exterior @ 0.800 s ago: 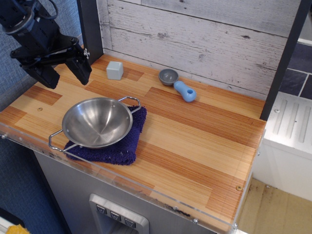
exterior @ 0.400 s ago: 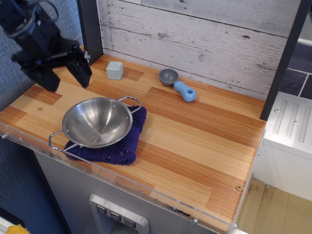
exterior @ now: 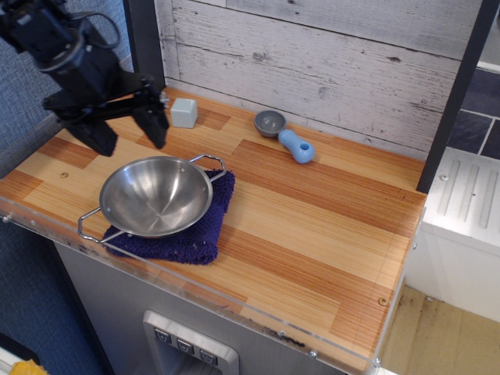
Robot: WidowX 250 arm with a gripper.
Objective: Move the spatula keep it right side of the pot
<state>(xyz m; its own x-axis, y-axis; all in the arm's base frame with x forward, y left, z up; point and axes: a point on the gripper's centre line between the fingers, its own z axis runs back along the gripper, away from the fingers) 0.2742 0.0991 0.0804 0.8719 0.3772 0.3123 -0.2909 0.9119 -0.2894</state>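
No readable text, labels, brands, numbers or signs anywhere in frame.

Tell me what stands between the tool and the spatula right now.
The pale cube sits on the counter roughly between the open tool, at the back left above the pot, and the spatula near the back wall. It is low, so a raised approach would likely clear it. Nothing else visibly blocks the way.
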